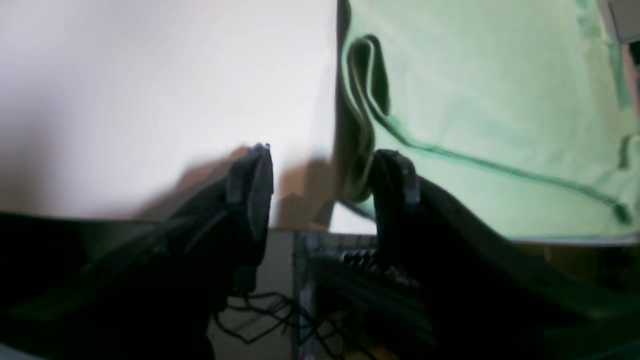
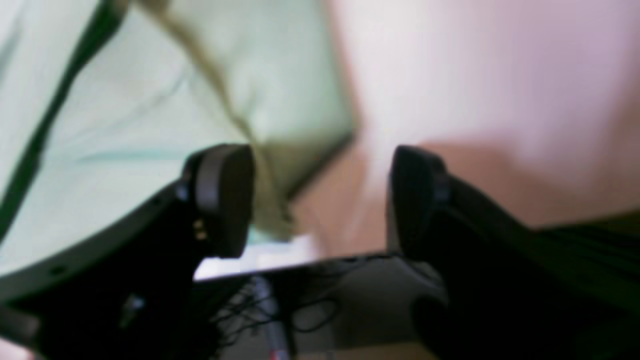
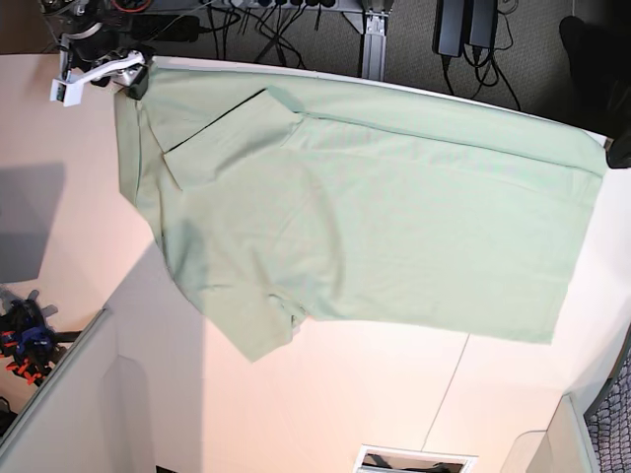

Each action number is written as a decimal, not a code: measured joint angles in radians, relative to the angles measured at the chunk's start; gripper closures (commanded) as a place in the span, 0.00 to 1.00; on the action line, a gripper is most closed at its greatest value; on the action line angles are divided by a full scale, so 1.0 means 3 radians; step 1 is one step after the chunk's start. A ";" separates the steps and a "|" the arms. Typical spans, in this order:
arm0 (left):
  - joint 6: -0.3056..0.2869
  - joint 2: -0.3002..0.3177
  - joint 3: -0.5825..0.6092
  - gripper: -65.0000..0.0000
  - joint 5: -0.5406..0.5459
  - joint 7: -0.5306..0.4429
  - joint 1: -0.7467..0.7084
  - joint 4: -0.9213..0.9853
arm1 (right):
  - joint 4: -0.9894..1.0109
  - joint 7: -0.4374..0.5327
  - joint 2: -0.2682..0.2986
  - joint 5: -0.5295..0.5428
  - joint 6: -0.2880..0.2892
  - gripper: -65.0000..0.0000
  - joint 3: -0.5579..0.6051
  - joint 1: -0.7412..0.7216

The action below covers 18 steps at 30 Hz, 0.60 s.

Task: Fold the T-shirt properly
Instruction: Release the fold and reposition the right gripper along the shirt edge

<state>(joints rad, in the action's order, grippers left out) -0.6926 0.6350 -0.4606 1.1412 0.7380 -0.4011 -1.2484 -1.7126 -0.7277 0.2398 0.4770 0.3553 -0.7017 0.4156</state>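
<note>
T-shirt (image 3: 375,227) lies spread across the table (image 3: 325,394), far edge folded inward; left gripper (image 1: 320,185) and right gripper (image 2: 320,195) gape empty at its corners; smooth wrinkles before regrasping.

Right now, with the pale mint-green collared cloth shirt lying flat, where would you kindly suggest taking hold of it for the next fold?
Probably grip the pale mint-green collared cloth shirt at its two far corners along the white table's back edge, coming from that edge: a fold already runs there, so both layers can be pinched. The open left gripper and open right gripper sit beside those corners.
</note>
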 measured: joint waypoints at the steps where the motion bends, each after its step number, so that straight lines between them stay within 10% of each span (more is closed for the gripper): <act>1: 0.0010 0.0017 0.0003 0.46 -0.0003 -0.0001 -0.0001 -0.0056 | 0.0000 0.0001 0.0045 -0.0013 -0.0003 0.34 -0.0050 -0.0003; 11: 0.0019 0.0045 0.0006 0.46 -0.0111 0.0005 0.0005 -0.0947 | 0.0047 0.0134 0.0593 -0.0031 -0.0031 0.34 -0.0161 -0.0448; 18: 0.0018 0.0051 0.0006 0.46 -0.0308 -0.0018 0.0001 -0.1179 | 0.0874 0.0329 0.0716 -0.0058 -0.0023 0.34 0.0426 -0.1443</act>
<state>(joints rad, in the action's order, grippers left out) -0.6872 0.6502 -0.4587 1.0489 0.7326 -0.4007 -1.6020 -1.4506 -0.6289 0.4545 0.4595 0.3485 -0.5739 -0.0174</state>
